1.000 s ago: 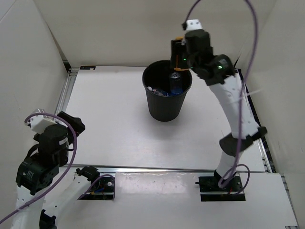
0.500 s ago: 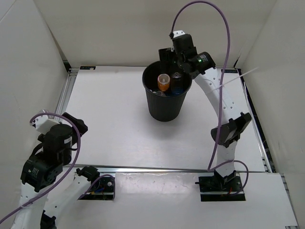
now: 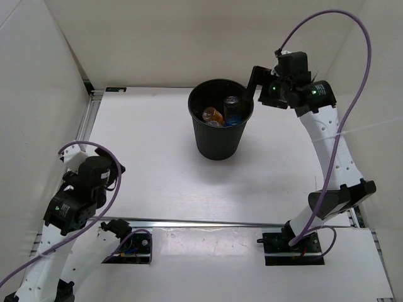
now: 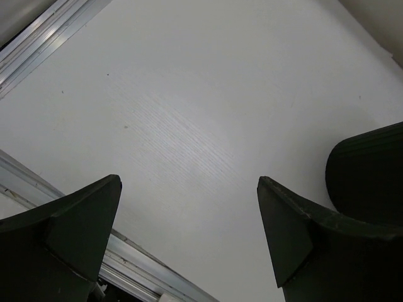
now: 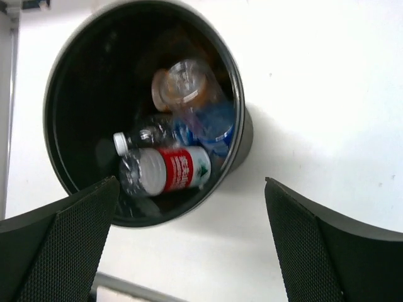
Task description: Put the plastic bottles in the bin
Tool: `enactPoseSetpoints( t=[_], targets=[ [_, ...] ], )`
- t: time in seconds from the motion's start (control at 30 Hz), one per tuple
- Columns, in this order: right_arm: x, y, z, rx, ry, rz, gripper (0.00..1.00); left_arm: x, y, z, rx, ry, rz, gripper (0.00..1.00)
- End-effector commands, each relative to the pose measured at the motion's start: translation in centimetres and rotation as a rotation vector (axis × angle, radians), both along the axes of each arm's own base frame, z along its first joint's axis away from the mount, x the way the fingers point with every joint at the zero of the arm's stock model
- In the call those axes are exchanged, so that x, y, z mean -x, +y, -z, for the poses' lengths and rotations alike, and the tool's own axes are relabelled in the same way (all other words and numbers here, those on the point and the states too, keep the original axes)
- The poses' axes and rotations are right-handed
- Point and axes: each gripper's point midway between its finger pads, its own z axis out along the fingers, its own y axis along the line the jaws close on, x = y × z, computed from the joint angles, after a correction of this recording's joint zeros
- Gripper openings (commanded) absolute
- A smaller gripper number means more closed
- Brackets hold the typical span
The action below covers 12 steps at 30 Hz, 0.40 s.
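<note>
Here, the black bin point(image 3: 220, 141) stands near the table's point(image 3: 151, 145) far edge and holds the plastic bottles: an orange bottle point(image 3: 213, 115), a red-labelled bottle point(image 5: 167, 171) lying flat, a blue-labelled bottle point(image 5: 213, 129), possibly others beneath. The right gripper point(image 3: 257, 82), jaws spread wide and empty, hovers beside the rim. The left gripper point(image 4: 189, 181), likewise spread and empty, hangs over the near left corner.

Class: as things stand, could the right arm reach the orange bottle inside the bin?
Probably yes: the right gripper hangs open beside the bin, whose top is open, and nothing covers the orange bottle.
</note>
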Motion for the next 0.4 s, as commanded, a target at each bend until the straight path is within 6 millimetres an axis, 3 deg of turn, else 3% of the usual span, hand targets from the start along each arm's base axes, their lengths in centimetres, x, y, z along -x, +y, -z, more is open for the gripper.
enactPoseSetpoints(
  t=[0.0, 0.2, 0.37],
  targets=[
    [1.9, 1.7, 2.4, -0.029, 0.094, -0.070, 1.00, -0.5, 0.1, 1.0, -0.022, 0.019, -0.018, 1.00],
    [2.1, 1.0, 3.4, -0.018, 0.129, -0.064, 1.00, -1.0, 1.1, 1.7, -0.080, 0.026, -0.067, 1.00],
    [2.0, 0.5, 3.4, -0.013, 0.121, -0.059, 1.00, -0.6, 3.8, 2.0, -0.158, 0.008, -0.237, 1.00]
  ],
)
